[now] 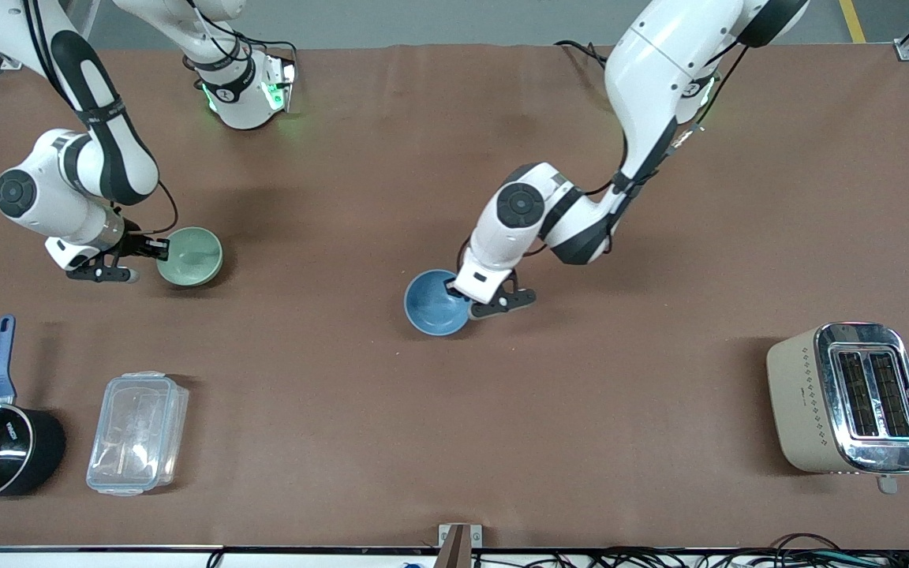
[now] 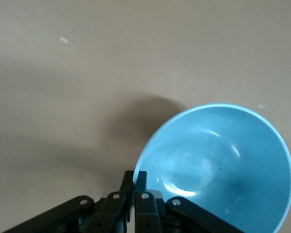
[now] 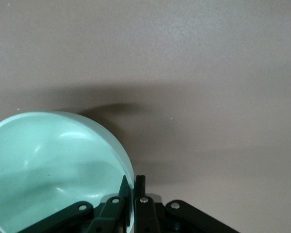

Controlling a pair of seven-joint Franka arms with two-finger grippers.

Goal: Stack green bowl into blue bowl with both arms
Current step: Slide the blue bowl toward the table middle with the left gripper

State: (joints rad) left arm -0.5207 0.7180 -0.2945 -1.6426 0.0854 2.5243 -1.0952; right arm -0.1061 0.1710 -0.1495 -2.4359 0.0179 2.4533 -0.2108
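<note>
A broad brown tabletop (image 1: 454, 442), matte and faintly grained like paper, carries everything, and the two white arms reach down onto it well apart from each other. What the coming move turns on is the gap between the two bowls: the green bowl (image 1: 190, 256) sits at the right arm's end, clamped by its rim in the right pincer (image 1: 156, 251), while the blue bowl (image 1: 436, 302) sits near the middle, its rim pinched by the left pincer (image 1: 462, 298). So from the right pincer the blue bowl lies toward the left arm's end, a long carry across bare tabletop, I judge. Both bowls are round, so no long axis matters. They look smooth and glossy, with soft highlights inside, and about equal in size. Each pincer's thin black fingers (image 2: 136, 182) close on a rim wall, one inside, one outside.
</note>
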